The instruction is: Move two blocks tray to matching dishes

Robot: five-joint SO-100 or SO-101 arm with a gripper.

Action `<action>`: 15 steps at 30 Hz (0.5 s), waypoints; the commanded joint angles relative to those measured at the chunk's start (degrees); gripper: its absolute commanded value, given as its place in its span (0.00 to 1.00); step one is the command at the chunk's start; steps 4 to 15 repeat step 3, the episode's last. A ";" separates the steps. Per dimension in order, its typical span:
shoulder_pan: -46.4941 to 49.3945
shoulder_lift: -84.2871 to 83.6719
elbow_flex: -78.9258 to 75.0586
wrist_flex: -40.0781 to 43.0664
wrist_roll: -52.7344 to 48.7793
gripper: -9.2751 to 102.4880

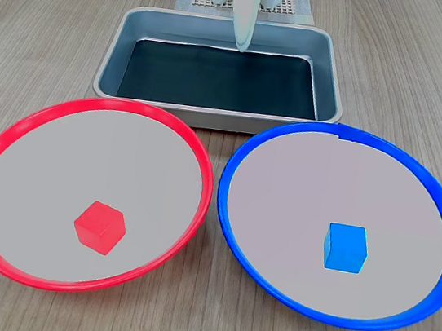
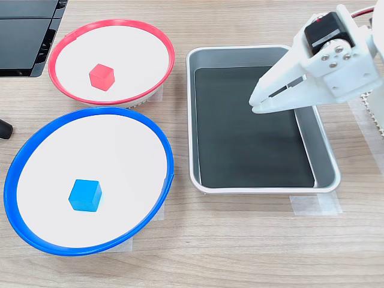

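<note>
The red block [image 1: 99, 227] [image 2: 101, 77] lies inside the red-rimmed dish [image 1: 48, 281] [image 2: 111, 23]. The blue block [image 1: 346, 247] [image 2: 84, 195] lies inside the blue-rimmed dish [image 1: 347, 322] [image 2: 78, 251]. Behind the dishes in a fixed view stands the silver tray [image 1: 211, 119] [image 2: 258, 191], its dark bottom bare. My white gripper [image 1: 242, 47] [image 2: 257, 105] hangs over the tray's arm-side half, fingers together and holding nothing.
A black device [image 2: 24, 36] sits at the table's top left corner, and a small dark object [image 2: 5, 128] pokes in at the left edge. The arm's base stands on a white mesh mat [image 1: 296, 11] behind the tray. Clear tape [image 2: 315, 204] holds the tray down.
</note>
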 commanded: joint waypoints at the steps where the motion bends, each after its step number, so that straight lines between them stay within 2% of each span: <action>1: 0.44 1.41 0.00 0.09 -0.09 0.08; 15: 0.44 1.41 0.00 0.09 -0.09 0.08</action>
